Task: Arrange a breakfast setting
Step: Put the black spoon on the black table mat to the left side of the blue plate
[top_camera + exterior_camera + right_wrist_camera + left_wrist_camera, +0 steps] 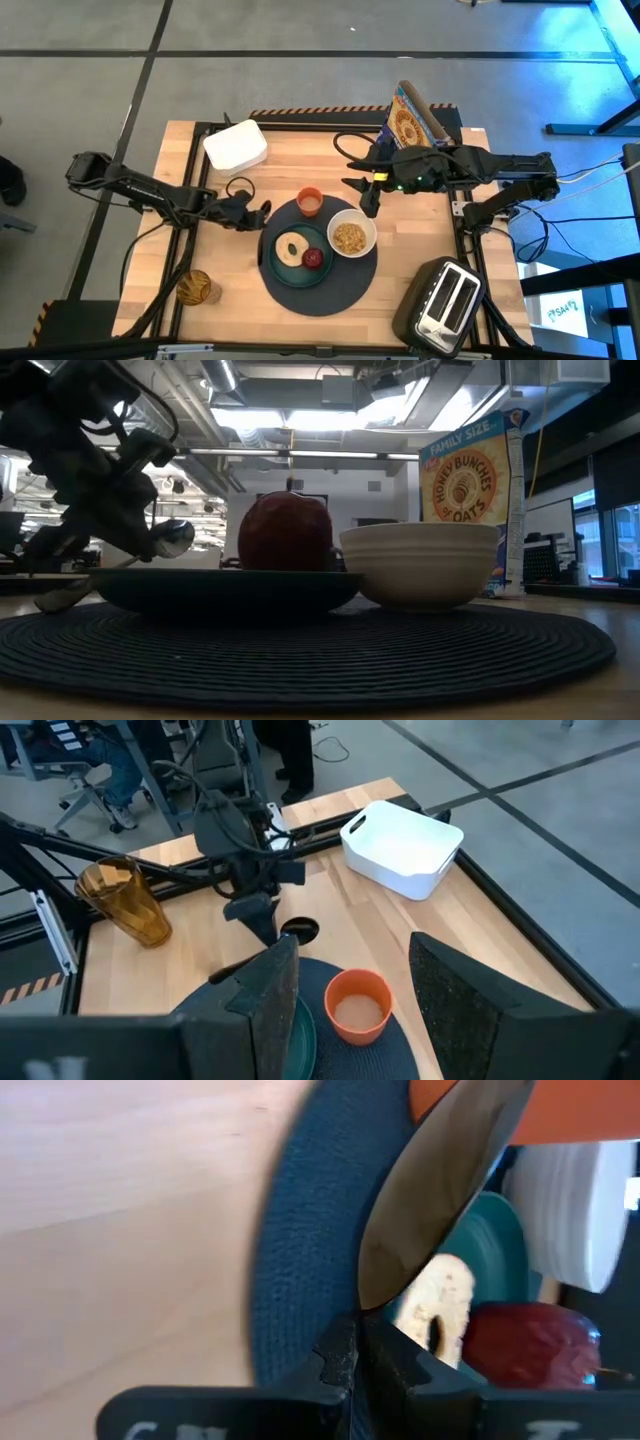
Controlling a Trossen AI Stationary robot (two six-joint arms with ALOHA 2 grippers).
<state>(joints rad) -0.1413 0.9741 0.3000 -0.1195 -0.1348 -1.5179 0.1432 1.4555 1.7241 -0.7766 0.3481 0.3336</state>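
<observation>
At far left of the table, an amber glass (195,288) near the front corner and a white tub (236,145) toward the back, both apart from the setting. Next, the left gripper (257,217) just beside the left edge of the dark-navy mat (320,298), fingers pinched tight on the handle of a spoon (440,1190), its bowl held out over the mat's rim toward the back of the table; probably low and edge-on like this so the spoon can be laid down alongside the plate. In the middle, the teal plate (278,265) on the mat, carrying the bagel (293,248) and the small red apple (314,258) side by side, touching or nearly so. Behind the plate, the small orange cup (310,201) at the mat's back edge; to the plate's right, the white bowl (352,235), filled with cereal, also on the mat. Further right, the right gripper (369,197) hanging above the table just behind the bowl, fingers partly open and empty, seemingly clear of the work. Beyond, a cereal box (408,122) at the back edge and a toaster (441,300) at the front right corner.
</observation>
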